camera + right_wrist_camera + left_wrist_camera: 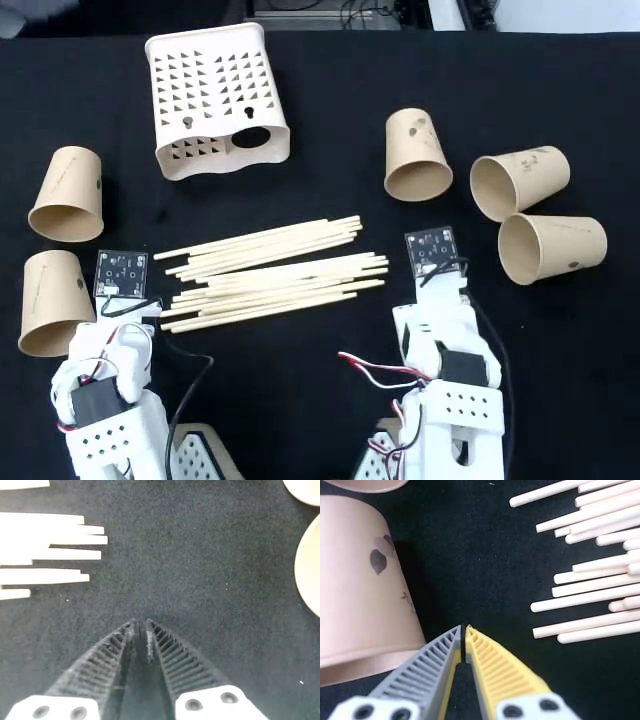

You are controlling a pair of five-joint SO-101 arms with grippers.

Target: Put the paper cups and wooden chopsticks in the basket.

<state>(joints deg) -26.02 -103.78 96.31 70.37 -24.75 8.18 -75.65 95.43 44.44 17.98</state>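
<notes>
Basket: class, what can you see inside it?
The basket lies with a perforated wall up; only dark shows through the holes. Its walls hide the rest of the inside.

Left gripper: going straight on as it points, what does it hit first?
Probably bare black cloth: the shut left gripper aims into the gap between the lying paper cup and the chopsticks; neither crosses its line, though depth is unclear.

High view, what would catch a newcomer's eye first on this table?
A loose pile of wooden chopsticks lies across the middle. Behind it, at the far side, a white perforated basket is tipped over on its side. Two paper cups lie on their sides at the left, and three more lie at the right.
</notes>
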